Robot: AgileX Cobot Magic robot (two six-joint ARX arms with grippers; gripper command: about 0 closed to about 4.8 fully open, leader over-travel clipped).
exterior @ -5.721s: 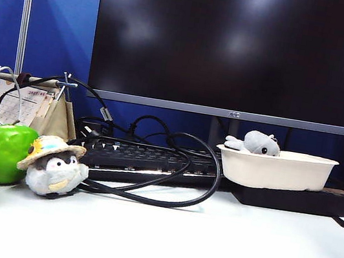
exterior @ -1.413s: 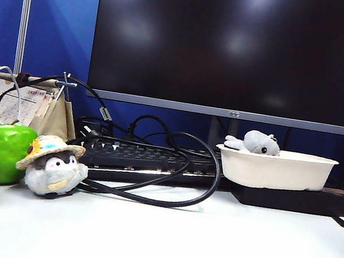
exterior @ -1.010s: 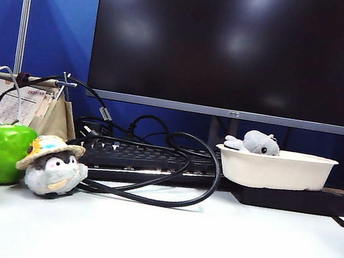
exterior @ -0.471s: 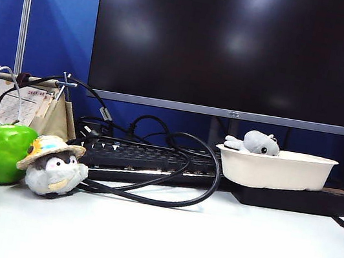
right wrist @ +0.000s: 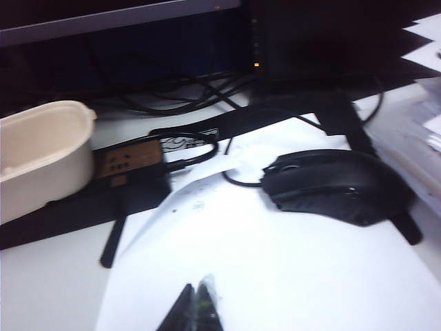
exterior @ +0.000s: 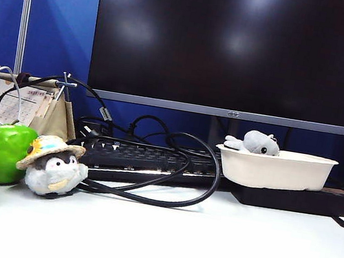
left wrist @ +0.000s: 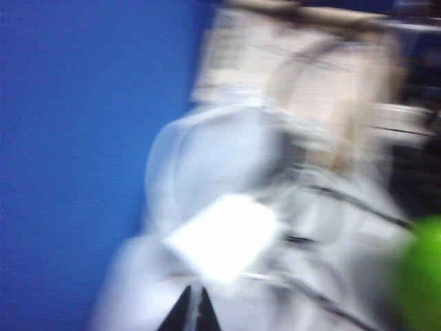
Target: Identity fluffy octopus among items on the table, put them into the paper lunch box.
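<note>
The octopus (exterior: pixel 256 142) sits unmoved in the lunch box (exterior: pixel 275 169) (job looks finished). The left hand (left wrist: pixel 192 312) and right hand (right wrist: pixel 196 309) are each closed, empty, off the bench (exterior: pixel 206 246).

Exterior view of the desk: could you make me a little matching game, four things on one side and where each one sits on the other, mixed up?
Things:
1. fluffy octopus
2. penguin plush
3. paper lunch box
4. green apple

Places:
A. on a flat black slab, right of the keyboard
B. on the white table, under a straw hat
C. far left, just behind the hatted toy
D. inside the off-white tray, peeking over its rim

Pairs: 1-D, 2-B, 3-A, 4-C

Neither claw shows in this view; both wrist views show their claw tips closed, holding nothing.
</note>
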